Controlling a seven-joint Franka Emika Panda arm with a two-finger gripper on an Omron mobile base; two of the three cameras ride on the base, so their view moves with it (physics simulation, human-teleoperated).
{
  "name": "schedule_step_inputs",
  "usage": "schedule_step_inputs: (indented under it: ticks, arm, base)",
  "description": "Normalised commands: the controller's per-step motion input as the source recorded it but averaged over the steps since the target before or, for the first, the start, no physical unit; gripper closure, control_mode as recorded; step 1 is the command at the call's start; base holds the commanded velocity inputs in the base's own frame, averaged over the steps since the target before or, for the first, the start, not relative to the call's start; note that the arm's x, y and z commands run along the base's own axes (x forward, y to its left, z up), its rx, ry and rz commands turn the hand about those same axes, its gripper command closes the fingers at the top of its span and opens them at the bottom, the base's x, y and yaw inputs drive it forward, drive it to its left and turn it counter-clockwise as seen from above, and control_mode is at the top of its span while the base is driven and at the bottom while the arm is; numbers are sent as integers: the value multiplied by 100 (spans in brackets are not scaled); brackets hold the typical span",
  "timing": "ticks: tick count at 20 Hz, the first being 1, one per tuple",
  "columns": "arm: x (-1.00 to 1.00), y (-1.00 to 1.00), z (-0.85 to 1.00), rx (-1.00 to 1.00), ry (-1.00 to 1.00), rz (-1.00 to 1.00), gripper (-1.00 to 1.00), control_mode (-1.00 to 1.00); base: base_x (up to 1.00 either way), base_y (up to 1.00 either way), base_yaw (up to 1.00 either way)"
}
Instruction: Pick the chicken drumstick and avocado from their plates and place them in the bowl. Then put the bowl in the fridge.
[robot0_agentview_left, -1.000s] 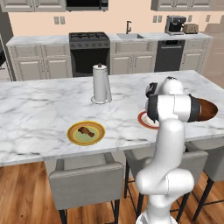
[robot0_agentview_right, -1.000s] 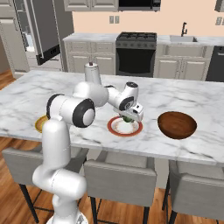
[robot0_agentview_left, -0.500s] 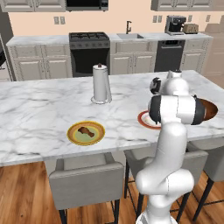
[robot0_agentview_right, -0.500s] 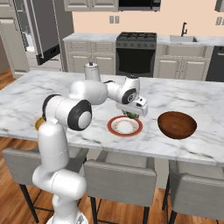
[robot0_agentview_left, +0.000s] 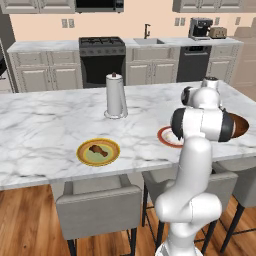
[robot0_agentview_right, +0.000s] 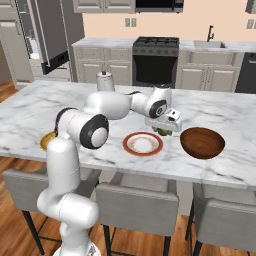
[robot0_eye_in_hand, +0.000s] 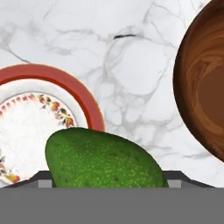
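My gripper (robot0_agentview_right: 164, 129) is shut on the olive-green avocado (robot0_agentview_right: 163, 132) and holds it just above the counter, between the red-rimmed plate (robot0_agentview_right: 126, 144) and the wooden bowl (robot0_agentview_right: 202, 142). In the hand view the avocado (robot0_eye_in_hand: 105, 159) lies across the bottom. The red-rimmed plate (robot0_eye_in_hand: 57, 74) is to its left with a bare white centre, and the bowl (robot0_eye_in_hand: 205, 87) sits empty at the right. The brown chicken drumstick (robot0_agentview_left: 98, 149) lies on the yellow-rimmed plate (robot0_agentview_left: 82, 155) near the island's front left. The fridge's grey steel front shows at the far left edge.
A paper towel roll (robot0_agentview_left: 115, 97) stands upright mid-island behind the plates. Grey stools (robot0_agentview_right: 137, 202) line the island's near edge. A black oven (robot0_agentview_left: 102, 65) and a sink (robot0_agentview_left: 147, 41) sit along the back wall.
The gripper has carried the avocado to the right, off the red-rimmed plate and toward the bowl. The drumstick, plates and bowl have not moved.
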Motion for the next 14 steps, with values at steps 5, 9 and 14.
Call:
schedule_step_inputs:
  ticks: [5, 9, 14]
  arm:
    - [0, -71, 8, 0, 10, 0, 100, -100]
    - [0, -69, 4, 0, 13, 0, 100, -100]
    - [4, -58, 0, 1, 20, 0, 100, -100]
  base:
    - [0, 0, 0]
    - [0, 0, 0]
    - [0, 0, 0]
